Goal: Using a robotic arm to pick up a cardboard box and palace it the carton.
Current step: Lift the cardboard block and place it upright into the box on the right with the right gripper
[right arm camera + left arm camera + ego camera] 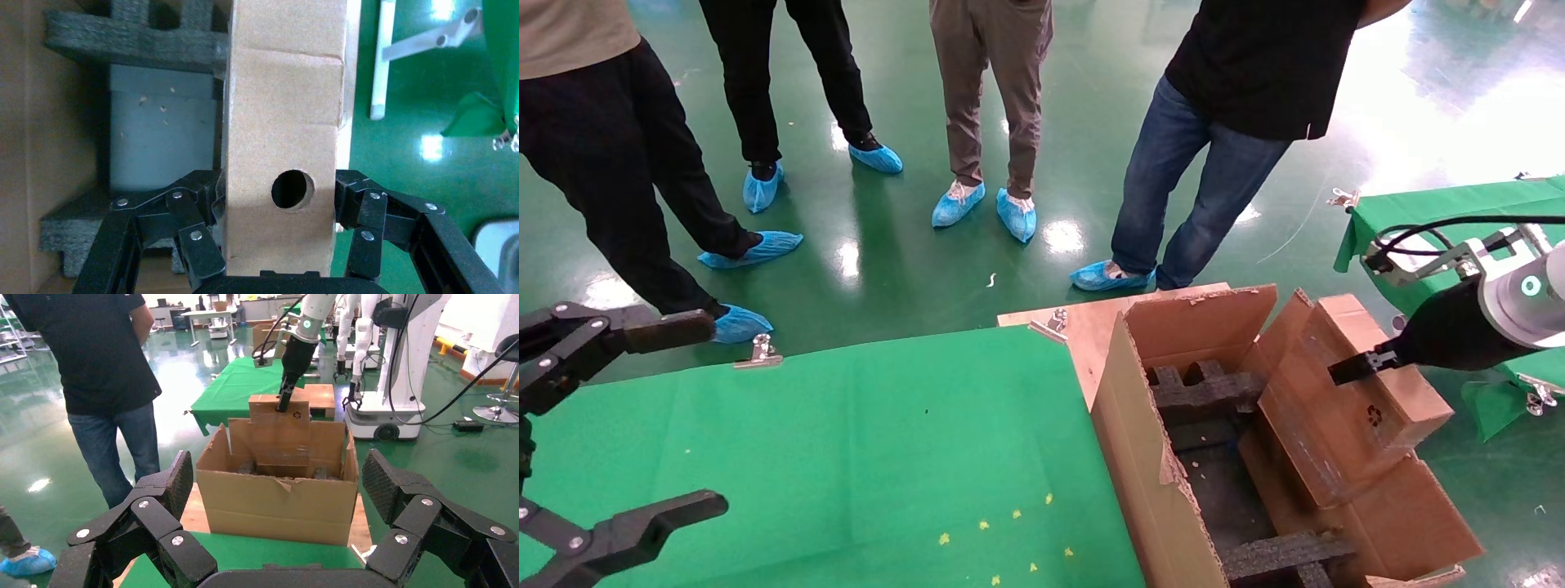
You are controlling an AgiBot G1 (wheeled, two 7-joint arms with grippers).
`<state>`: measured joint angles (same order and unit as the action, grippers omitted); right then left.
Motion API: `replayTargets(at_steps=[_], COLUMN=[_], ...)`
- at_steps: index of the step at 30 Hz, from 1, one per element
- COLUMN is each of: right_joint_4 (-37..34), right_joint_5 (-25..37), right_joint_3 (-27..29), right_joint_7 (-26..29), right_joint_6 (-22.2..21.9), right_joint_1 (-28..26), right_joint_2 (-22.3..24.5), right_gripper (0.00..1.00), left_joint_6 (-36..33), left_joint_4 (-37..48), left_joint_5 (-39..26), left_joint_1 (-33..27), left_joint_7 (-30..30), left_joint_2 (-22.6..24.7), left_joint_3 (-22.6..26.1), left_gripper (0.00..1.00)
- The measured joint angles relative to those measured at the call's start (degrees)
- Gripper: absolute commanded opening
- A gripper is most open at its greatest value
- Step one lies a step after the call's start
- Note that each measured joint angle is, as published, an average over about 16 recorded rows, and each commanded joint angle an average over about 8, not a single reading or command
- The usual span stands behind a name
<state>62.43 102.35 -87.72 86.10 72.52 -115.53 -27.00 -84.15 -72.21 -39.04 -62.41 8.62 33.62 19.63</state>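
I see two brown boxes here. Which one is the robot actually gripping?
The small flat cardboard box, clamped by the right gripper and held over the carton. The carton is far bigger, with ragged flaps and black foam inside, and nothing grips it.

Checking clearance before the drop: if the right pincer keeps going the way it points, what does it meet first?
Probably the black foam inside the carton: the right pincer, shut on the box, points into the opening. Depth is unclear.

The small brown cardboard box (1352, 384), recycling mark showing, hangs tilted over the open carton (1148, 457) with black foam inserts, clamped by the right gripper (280, 214).
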Motion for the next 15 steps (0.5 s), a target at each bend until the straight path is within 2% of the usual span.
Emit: replayTargets(at_steps=[15], right_joint_4=[0.9], right_joint_5=[1.6], right_joint_3=[-1.3], right_joint_7=[4.8], right_joint_6=[-3.9], right_joint_1=[3.9], right_joint_2=[-0.4], right_gripper=[0.00], left_joint_6=[0.0], left_joint_4=[0.0], left_joint_5=[0.0], left_joint_1=[0.0], left_joint_7=[0.0], left_joint_2=[0.0], left_joint_3=[0.0], left_gripper=[1.00])
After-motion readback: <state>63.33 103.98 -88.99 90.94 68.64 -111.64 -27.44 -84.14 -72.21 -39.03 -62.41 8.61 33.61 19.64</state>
